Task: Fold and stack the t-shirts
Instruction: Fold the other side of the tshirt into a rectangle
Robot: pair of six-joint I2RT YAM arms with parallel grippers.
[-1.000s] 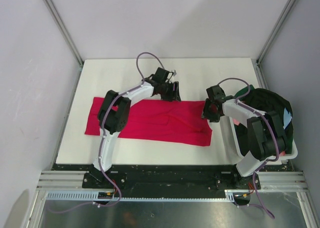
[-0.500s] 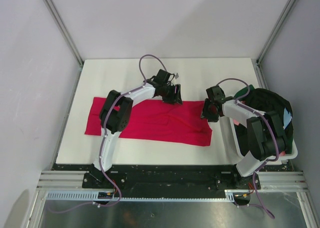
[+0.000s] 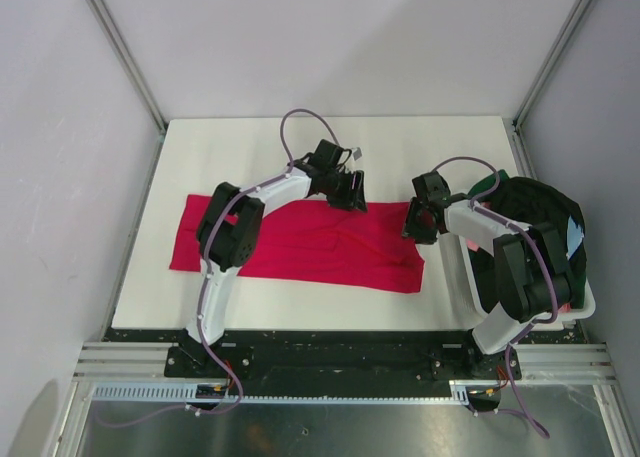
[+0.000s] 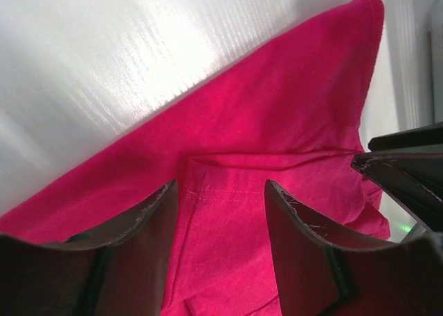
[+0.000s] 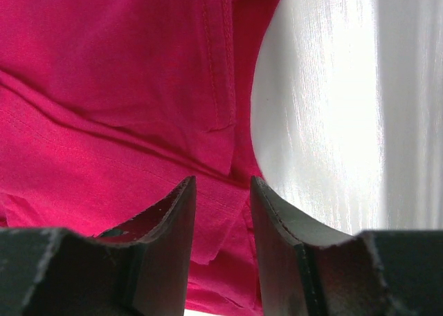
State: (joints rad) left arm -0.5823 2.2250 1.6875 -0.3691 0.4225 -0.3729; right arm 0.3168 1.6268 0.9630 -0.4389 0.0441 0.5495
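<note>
A pink-red t-shirt [image 3: 300, 242] lies folded into a long strip across the white table [image 3: 250, 142]. My left gripper [image 3: 353, 193] is open, low over the strip's far edge near its middle. In the left wrist view the shirt [image 4: 277, 143] fills the space between the left gripper's [image 4: 221, 191] open jaws, with a stitched hem showing. My right gripper [image 3: 417, 225] is open over the strip's right end. In the right wrist view the gripper [image 5: 223, 191] straddles the shirt's [image 5: 111, 88] folded edge, next to bare table [image 5: 325, 122].
A white basket [image 3: 583, 299] holding dark and coloured clothes stands at the table's right edge, close behind my right arm. White walls with metal frame posts enclose the table on the left, back and right.
My left gripper has shifted slightly right along the shirt's far edge. My right gripper and the shirt have barely moved.
</note>
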